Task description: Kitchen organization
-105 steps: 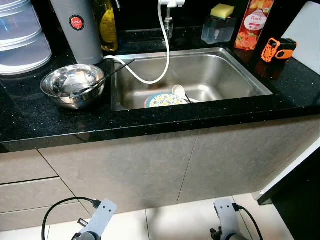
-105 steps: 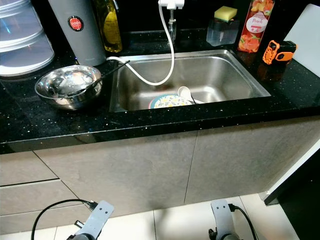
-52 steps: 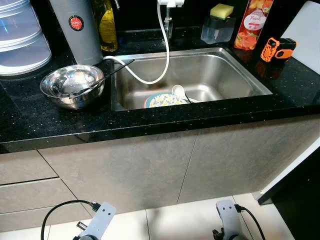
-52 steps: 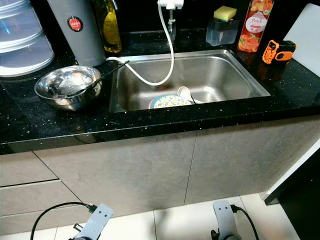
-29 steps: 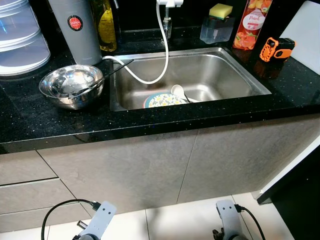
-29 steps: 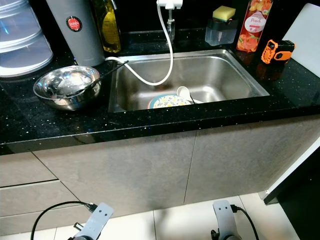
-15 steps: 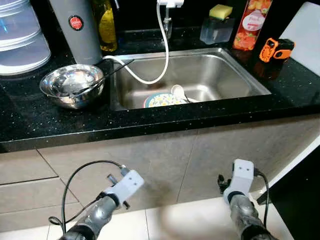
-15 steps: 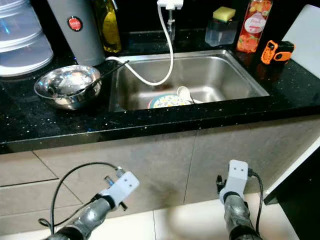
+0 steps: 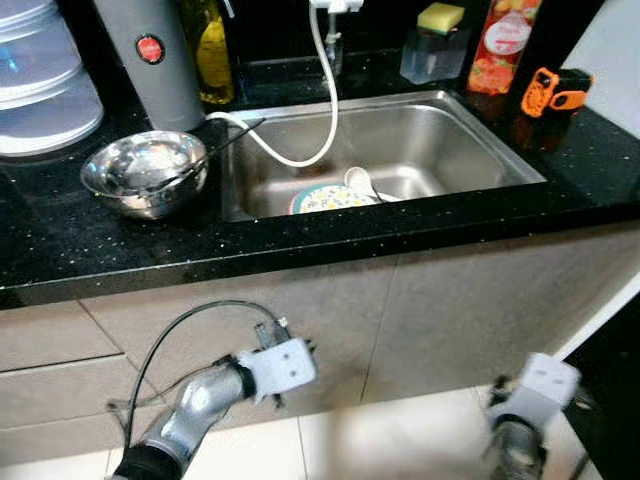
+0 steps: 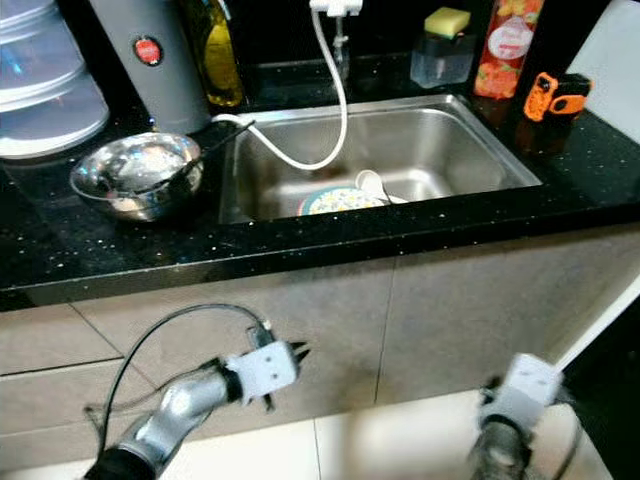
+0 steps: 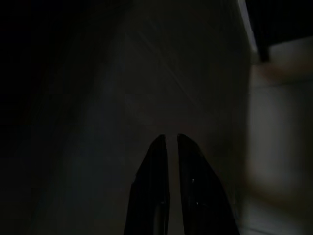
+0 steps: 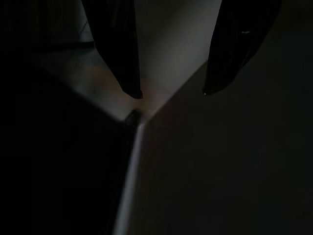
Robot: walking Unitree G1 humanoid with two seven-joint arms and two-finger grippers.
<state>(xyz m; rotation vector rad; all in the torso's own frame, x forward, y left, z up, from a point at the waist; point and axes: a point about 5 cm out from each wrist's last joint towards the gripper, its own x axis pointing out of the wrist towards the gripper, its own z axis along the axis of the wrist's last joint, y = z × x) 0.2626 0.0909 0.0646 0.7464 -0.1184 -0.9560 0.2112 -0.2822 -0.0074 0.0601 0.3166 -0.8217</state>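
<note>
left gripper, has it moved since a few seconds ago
Yes. The left gripper has risen from the floor tiles at the frame's bottom edge and now sits in front of the cabinet door below the sink.

Black speckled counter (image 9: pixel 60 250); steel sink (image 9: pixel 440 140); floral plate (image 9: pixel 325 198).

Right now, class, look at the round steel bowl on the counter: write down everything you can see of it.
The shiny round stainless-steel mixing bowl sits upright on the black speckled stone counter, just left of the steel sink and in front of a tall grey canister. Its polished inside mirrors the room. A thin dark utensil handle rests in it, leaning over the rim toward the sink. What else it holds cannot be told.
</note>
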